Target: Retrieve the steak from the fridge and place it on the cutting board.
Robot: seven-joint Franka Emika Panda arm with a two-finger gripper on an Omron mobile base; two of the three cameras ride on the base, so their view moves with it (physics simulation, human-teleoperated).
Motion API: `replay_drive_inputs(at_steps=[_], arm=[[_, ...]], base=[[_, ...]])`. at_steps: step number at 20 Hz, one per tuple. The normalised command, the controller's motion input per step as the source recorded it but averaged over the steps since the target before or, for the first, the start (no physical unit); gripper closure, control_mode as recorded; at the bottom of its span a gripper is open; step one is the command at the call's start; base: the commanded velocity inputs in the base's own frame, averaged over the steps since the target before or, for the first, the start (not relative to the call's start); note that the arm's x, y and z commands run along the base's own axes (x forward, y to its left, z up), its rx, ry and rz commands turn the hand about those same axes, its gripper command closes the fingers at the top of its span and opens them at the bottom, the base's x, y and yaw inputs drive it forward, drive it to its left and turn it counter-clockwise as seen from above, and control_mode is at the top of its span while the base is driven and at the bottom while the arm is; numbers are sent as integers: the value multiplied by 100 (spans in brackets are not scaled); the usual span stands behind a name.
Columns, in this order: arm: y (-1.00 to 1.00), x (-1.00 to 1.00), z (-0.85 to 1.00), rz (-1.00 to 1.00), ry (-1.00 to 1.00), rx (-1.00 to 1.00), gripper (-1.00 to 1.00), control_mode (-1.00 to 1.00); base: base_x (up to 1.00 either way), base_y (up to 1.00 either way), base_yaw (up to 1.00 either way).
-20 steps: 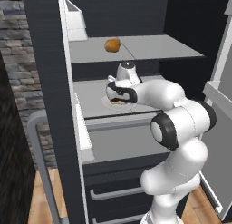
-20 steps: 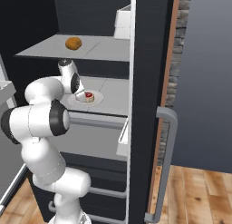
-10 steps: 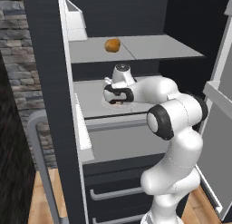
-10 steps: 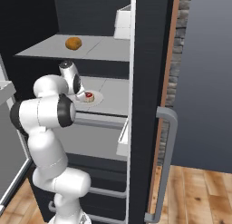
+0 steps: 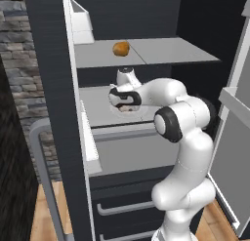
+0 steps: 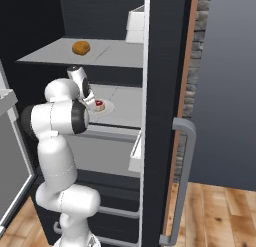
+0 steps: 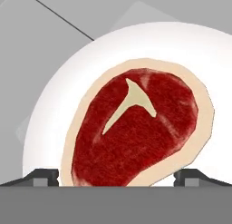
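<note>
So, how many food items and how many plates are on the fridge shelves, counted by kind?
Steak: 1
Round orange-brown lump of food: 1
White plate: 1
Total: 3

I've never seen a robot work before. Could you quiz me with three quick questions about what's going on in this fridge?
1. True or false: the steak lies on a white plate.
2. What sits on the shelf above the steak? A) a bottle B) a round orange-brown lump of food C) a cutting board
3. Fill in: the fingers stand ____ on either side of the steak.

Key: 1 true. 2 B. 3 open; they have not closed on it.
</note>
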Motion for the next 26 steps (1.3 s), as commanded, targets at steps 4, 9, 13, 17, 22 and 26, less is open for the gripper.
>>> replay_drive_inputs(at_steps=[4,9,13,17,22,26], arm=[[3,0,-46,0,2,-2,100,-100],[1,0,-5,0,0,0,100,-100],[0,0,0,0,0,0,100,-100],[0,0,0,0,0,0,100,-100],[0,-13,21,0,-26,0,100,-100],[0,-4,6,0,-6,0,100,-100]], base=[[0,0,0],[0,0,0],[0,0,0],[0,0,0],[0,0,0],[0,0,0]])
